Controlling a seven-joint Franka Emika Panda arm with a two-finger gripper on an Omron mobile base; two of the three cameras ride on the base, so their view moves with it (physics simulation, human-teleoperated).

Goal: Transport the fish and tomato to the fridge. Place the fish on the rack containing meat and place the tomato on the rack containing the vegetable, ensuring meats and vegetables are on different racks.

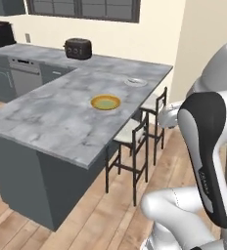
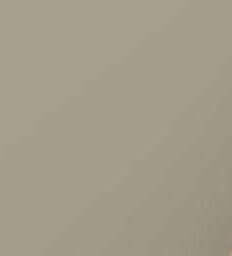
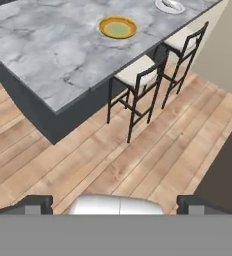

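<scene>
Gripper (image 3: 115, 202) wide open, nothing between its two dark fingertips (image 3: 35, 204), hanging above the light wooden plank floor (image 3: 138, 165).

Grey marble-patterned island counter (image 1: 56, 117) ahead, on a dark grey base. On it a round yellow bowl with a greenish inside (image 1: 105, 102), and farther along, near the far edge, a small white plate (image 3: 169, 6) bearing a slim pale silvery fish (image 3: 172, 4); detail on it is too small to read.

Two black-framed stools with pale cushions (image 3: 138, 72) tucked under the counter's edge. Black toaster (image 1: 78, 48) at the back, near the wall. Right base view: blank beige wall (image 2: 113, 125) close up.
</scene>
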